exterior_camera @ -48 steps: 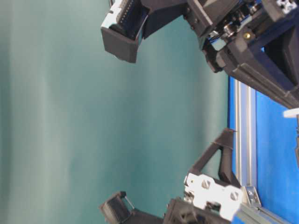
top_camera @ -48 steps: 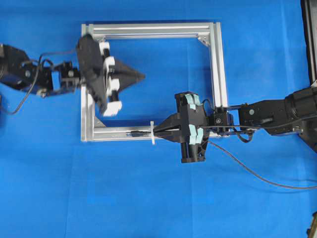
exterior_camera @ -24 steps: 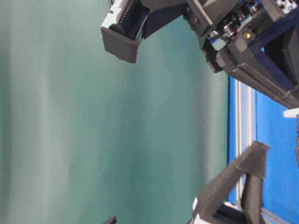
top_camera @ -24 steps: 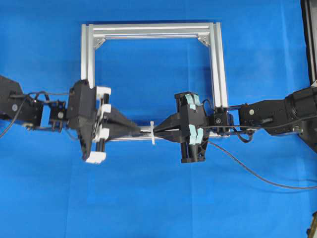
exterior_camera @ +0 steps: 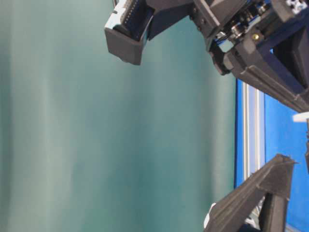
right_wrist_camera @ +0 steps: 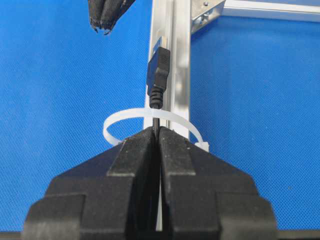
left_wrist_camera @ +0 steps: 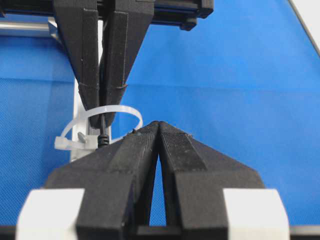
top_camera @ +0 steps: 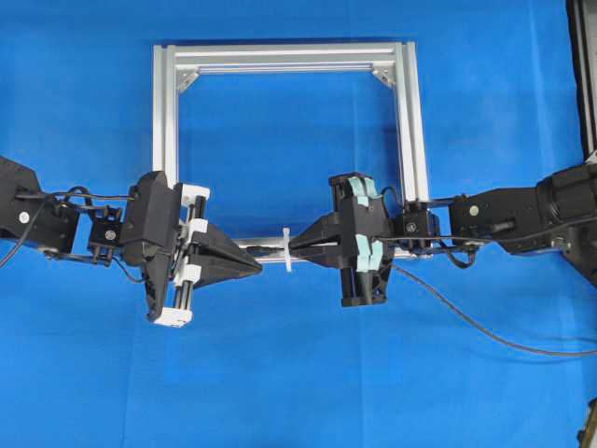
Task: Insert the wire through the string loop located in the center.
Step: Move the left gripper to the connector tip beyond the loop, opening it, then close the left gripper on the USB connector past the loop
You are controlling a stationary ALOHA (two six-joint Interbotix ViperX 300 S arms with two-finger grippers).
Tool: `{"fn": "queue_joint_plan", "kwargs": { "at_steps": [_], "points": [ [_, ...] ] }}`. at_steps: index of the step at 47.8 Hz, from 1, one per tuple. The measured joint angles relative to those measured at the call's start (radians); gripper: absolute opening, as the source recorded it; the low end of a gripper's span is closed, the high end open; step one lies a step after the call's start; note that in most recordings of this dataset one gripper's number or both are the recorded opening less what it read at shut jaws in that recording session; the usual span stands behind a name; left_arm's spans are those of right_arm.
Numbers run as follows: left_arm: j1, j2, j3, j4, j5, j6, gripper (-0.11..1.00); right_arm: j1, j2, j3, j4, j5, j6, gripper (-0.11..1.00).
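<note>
A blue cloth (top_camera: pixel 308 373) is spread over the whole work surface, and a square silver frame (top_camera: pixel 410 121) lies flat on it. Two black arms reach in along the frame's near bar from opposite sides. The left gripper (top_camera: pixel 257 269) is seen with its fingers pressed together and nothing between them; its tip points toward the middle of the bar, just beside the plug. The right gripper (top_camera: pixel 293 245) is clamped on the wire (top_camera: pixel 485 329), which trails from behind it across the cloth to the right edge of the overhead view. From the right wrist view the wire is seen gripped just behind its plug (right_wrist_camera: pixel 158 75), and the plug has been passed through the string loop (right_wrist_camera: pixel 150 117), lying over the bar on the far side. The small white loop stands upright on the middle of the near bar, directly in front of the right fingertips.
</note>
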Motion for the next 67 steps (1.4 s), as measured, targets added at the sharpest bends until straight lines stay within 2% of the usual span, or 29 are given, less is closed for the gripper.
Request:
{"fn": "queue_joint_plan", "kwargs": {
  "at_steps": [13, 18, 27, 31, 50, 67],
  "points": [
    [0.002, 0.000, -0.002, 0.000, -0.002, 0.003, 0.03, 0.000, 0.000, 0.000, 0.000, -0.002, 0.000, -0.03],
    [0.002, 0.000, -0.003, 0.000, -0.002, 0.005, 0.23, 0.000, 0.000, 0.000, 0.000, -0.002, 0.002, -0.03],
    [0.002, 0.000, -0.006, 0.000, 0.000, 0.003, 0.78, 0.000, 0.000, 0.000, 0.000, -0.002, 0.000, -0.03],
    [0.002, 0.000, -0.008, 0.000, 0.000, 0.002, 0.91, 0.000, 0.000, 0.000, 0.000, 0.000, 0.002, -0.03],
    [0.012, 0.005, -0.009, 0.000, 0.029, 0.002, 0.90, 0.000, 0.000, 0.000, 0.000, 0.000, 0.000, -0.03],
    [0.038, 0.097, -0.048, 0.000, 0.067, -0.002, 0.90, 0.002, 0.000, 0.000, 0.000, 0.000, 0.000, -0.03]
  ]
}}
